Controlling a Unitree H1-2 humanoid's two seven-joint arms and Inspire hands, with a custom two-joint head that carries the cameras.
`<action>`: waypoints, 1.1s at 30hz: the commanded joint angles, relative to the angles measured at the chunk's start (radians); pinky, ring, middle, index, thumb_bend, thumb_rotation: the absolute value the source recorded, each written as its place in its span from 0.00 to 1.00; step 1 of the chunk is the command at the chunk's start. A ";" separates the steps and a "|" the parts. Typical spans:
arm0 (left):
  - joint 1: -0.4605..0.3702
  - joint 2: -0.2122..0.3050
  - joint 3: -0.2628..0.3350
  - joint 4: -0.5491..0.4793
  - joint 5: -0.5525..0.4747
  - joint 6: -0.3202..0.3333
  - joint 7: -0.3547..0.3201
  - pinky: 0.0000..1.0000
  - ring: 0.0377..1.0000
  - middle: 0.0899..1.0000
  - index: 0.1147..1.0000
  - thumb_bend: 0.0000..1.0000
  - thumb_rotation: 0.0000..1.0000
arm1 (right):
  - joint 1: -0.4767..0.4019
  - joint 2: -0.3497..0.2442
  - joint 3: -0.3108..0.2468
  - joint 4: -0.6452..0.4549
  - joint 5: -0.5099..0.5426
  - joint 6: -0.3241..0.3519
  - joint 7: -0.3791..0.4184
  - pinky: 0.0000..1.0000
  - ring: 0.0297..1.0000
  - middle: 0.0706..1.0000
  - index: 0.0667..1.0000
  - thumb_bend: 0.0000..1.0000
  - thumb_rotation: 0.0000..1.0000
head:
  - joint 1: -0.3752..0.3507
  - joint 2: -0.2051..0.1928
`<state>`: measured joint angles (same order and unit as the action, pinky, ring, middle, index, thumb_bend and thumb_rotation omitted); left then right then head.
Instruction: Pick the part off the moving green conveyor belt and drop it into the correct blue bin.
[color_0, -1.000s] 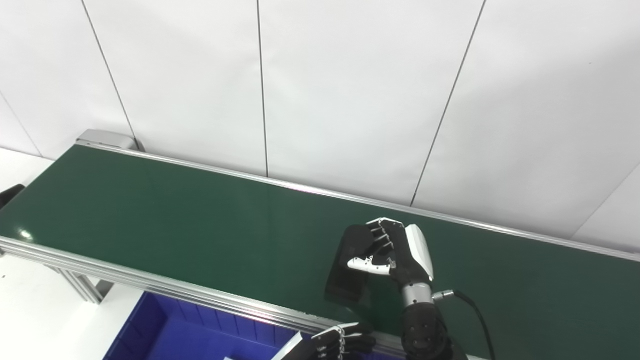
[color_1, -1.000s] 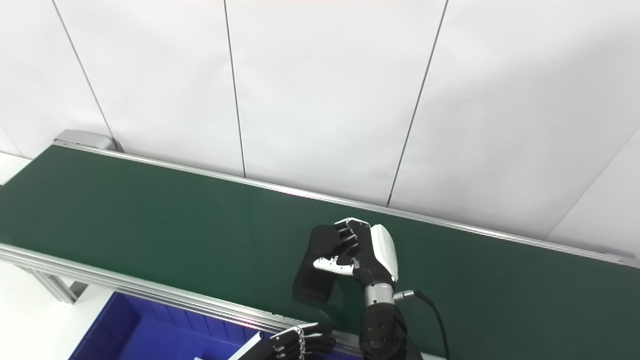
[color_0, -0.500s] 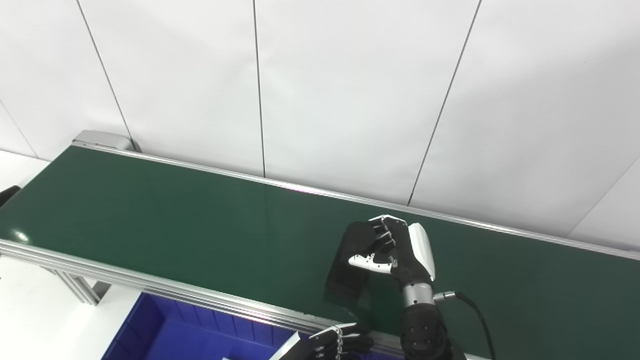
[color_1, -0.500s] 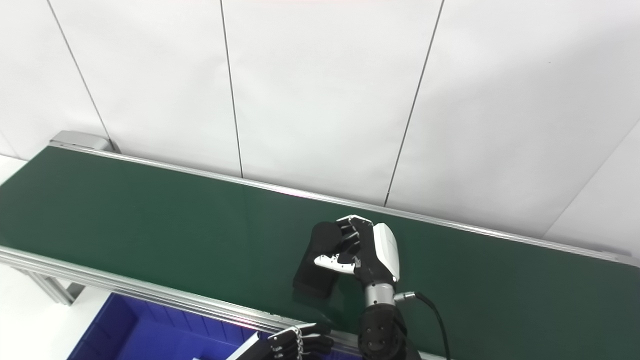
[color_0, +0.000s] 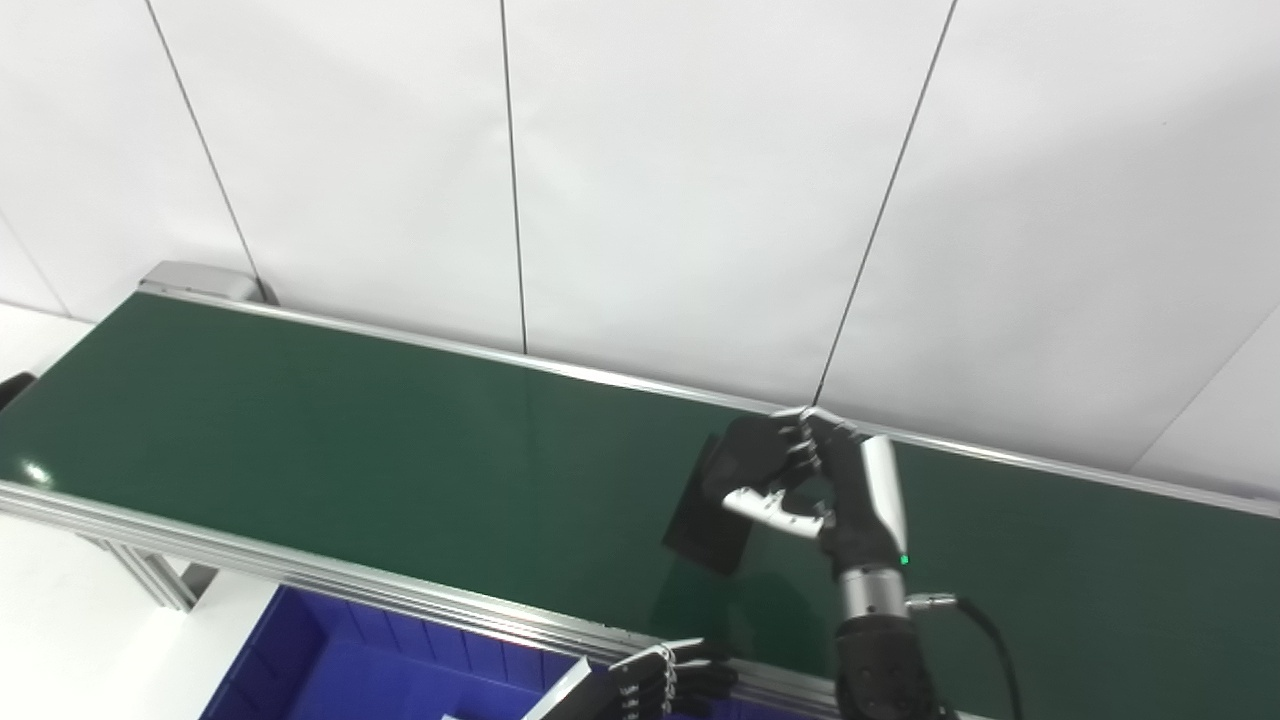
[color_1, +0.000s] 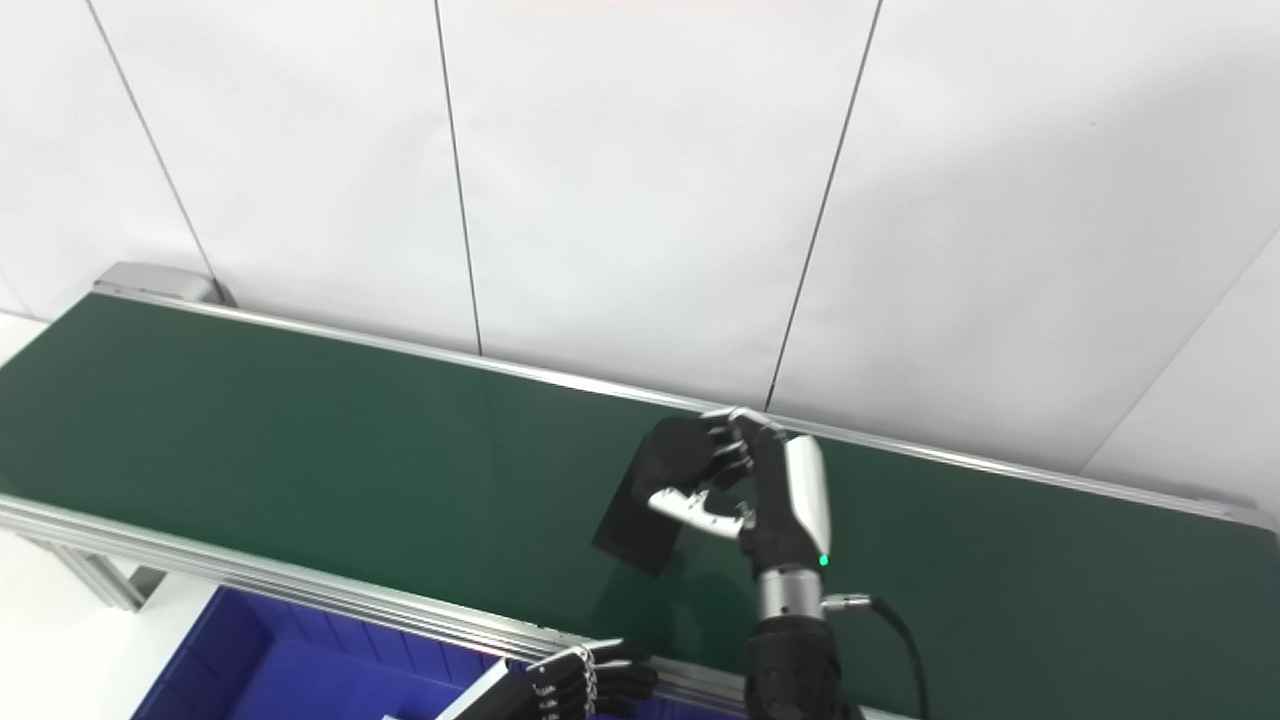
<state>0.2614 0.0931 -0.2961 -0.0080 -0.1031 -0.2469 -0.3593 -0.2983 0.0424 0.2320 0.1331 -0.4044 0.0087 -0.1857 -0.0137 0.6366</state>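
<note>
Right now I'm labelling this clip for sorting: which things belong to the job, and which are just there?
Job:
- black part, held in the right hand
- green conveyor belt
- blue bin below the belt's near rail

Just there:
- left hand, low at the near rail, holding nothing visible
- white wall panels

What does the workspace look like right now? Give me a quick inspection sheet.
Surface: green belt, bare except for the part and the right hand.
Job's things: black part in the right hand's grip, tilted, over the belt's middle; whether it touches the belt cannot be told. Blue bin below the belt's near rail, only partly in view.
Clutter: nothing seen.
Hands: right hand shut on the part; left hand low at the near rail, fingers curled, state unclear.
Cables: black cable runs from the right wrist towards the bottom edge.
Surroundings: white panelled wall behind the belt; aluminium frame leg at left.
</note>
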 joint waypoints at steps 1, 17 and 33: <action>-0.008 0.004 0.007 -0.021 -0.022 -0.011 -0.006 0.79 0.80 0.79 0.81 0.98 0.49 | -0.008 -0.006 -0.011 -0.109 0.012 0.007 0.026 0.34 0.39 0.47 0.48 0.52 0.00 | -0.013 0.003; -0.017 0.052 0.047 -0.035 -0.087 -0.003 -0.036 0.80 0.81 0.79 0.81 0.96 0.48 | 0.068 -0.029 -0.094 -0.498 0.029 0.101 0.122 0.41 0.43 0.46 0.45 0.52 0.00 | -0.168 0.066; -0.040 0.087 0.090 -0.041 -0.152 0.009 -0.073 0.78 0.79 0.78 0.81 0.97 0.47 | 0.202 -0.030 -0.163 -0.833 0.019 0.223 0.173 0.36 0.40 0.47 0.47 0.52 0.00 | -0.310 0.155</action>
<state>0.2334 0.1708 -0.2108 -0.0191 -0.2319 -0.2256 -0.4153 -0.0950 0.0145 0.0795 -0.6522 -0.3858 0.2137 -0.0208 -0.3251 0.7915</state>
